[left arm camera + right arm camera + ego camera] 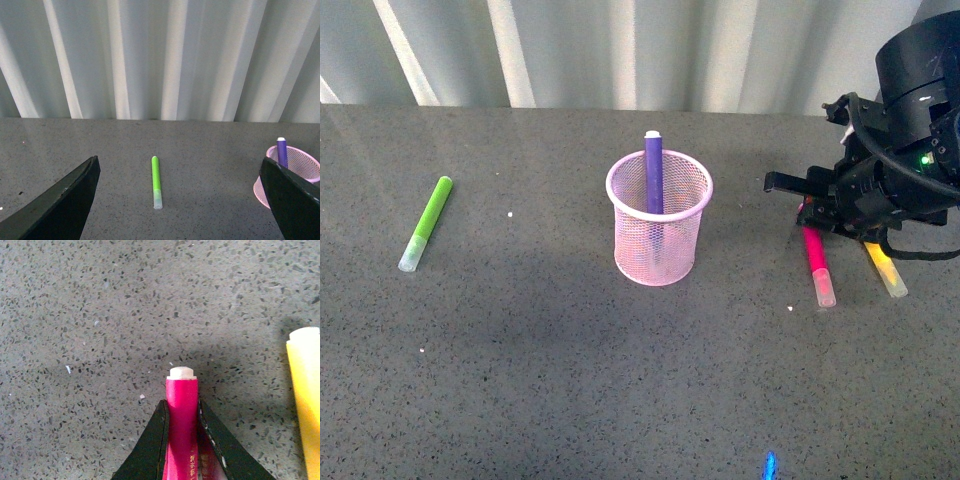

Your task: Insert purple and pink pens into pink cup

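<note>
Pink pen (817, 262) is lying right of the pink cup (659, 235). Left gripper (178, 162) is hanging wide open; purple pen (653, 172) is standing inside the cup; right gripper (182, 407) is pinching the pink barrel. Lift clear before tilting upright.

Right arm (910, 120): you have it well to the right of the pink cup (659, 232), folded low, with the wrist pitched downward. Right gripper (809, 213): it points toward the cup's side but stays well apart from the cup. The right wrist view shows its two fingers (154, 442) drawn in against both sides of the pink pen (182, 405), barrel seated between them. Left gripper (178, 162): seen only from its own wrist camera, it sits left of the cup with its fingers (65, 200) spread wide.
</note>
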